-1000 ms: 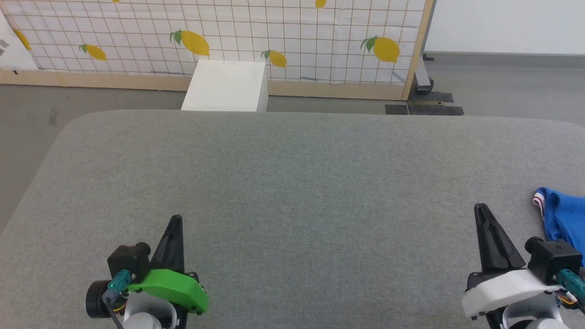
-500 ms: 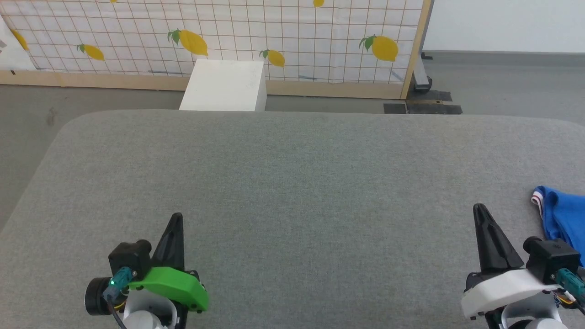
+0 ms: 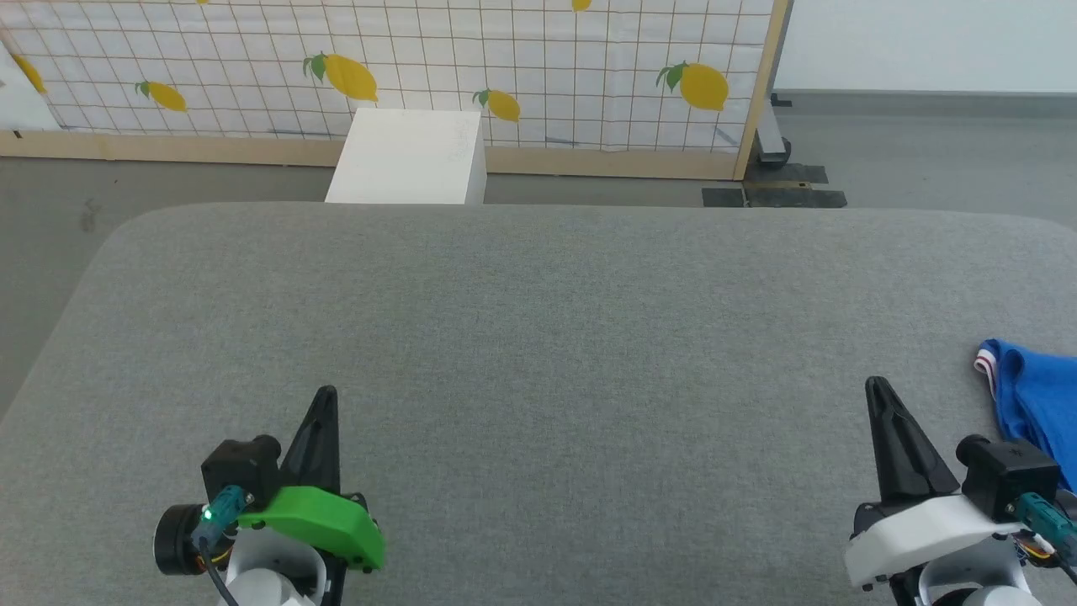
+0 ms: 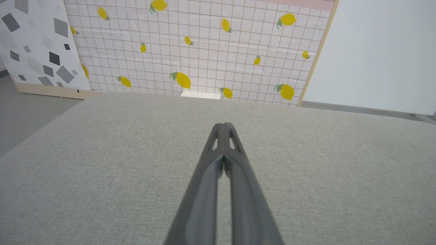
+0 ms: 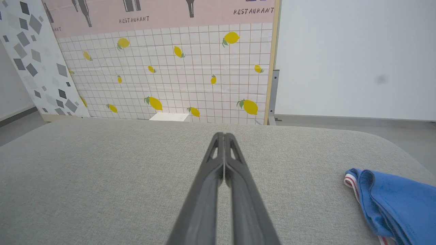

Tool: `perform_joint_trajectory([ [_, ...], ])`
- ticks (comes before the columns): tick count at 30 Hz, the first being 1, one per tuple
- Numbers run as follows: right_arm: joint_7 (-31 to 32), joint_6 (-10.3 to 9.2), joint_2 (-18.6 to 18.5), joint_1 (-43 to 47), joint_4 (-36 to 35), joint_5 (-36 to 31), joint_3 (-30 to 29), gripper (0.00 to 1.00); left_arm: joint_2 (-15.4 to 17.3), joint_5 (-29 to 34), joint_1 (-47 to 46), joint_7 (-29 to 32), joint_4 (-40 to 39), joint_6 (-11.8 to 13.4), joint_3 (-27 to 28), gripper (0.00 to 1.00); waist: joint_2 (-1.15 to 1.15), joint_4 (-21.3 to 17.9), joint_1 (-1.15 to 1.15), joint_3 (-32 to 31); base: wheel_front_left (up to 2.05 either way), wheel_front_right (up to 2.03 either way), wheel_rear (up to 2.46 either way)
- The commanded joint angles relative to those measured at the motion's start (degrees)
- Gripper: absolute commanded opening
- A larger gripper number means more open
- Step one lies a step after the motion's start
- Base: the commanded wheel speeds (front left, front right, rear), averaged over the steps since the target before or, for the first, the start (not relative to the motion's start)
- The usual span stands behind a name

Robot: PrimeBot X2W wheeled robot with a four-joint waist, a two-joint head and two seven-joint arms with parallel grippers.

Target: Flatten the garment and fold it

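Garment (image 3: 1037, 396) lies crumpled at the right edge of the grey table (image 3: 538, 320), partly cut off by the head view's border. Its bright blue cloth is bunched, and a white cuff with red stripes sits at the end nearest the middle of the table. In the right wrist view the garment (image 5: 391, 200) lies to the right of the fingers and apart from them.

The right gripper (image 3: 875, 384) is clenched, its two dark fingers pressed together to a point over bare table, grasping nothing. The left gripper (image 3: 326, 392) is at the lower left, likewise clenched on nothing and well apart from the garment. Both wrist views show the fingertips meeting, on the left gripper (image 4: 223, 125) and on the right gripper (image 5: 221, 134).

Compared with a second ago, the whole head view has slid a little. The white box (image 3: 408, 160), the lemon-patterned screen (image 3: 505, 59) and the garment all sit slightly further left and higher, so the camera has turned and the things have not moved. Both grippers hold nearly the same places.
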Motion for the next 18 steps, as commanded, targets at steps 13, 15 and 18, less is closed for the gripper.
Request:
perform_joint_trajectory([
  [13,0.73,-0.03,0.05,-0.76,-0.06,-1.33,0.60,0.00,-0.60,2.11,1.46,1.67,-2.34,0.81,0.49,0.00,0.00,-0.35,0.00,0.18,0.00,0.00,0.00],
  [15,0.82,-0.03,0.05,-0.81,-0.06,-1.45,0.67,0.00,-0.64,2.35,1.56,1.92,-2.67,0.87,0.54,0.00,0.00,-0.41,0.00,0.21,0.00,0.00,0.00],
  [18,0.95,-0.03,0.05,-0.87,-0.06,-1.60,0.76,0.00,-0.70,2.66,1.69,2.24,-3.08,0.94,0.59,0.00,0.00,-0.49,0.00,0.25,0.00,0.00,0.00],
])
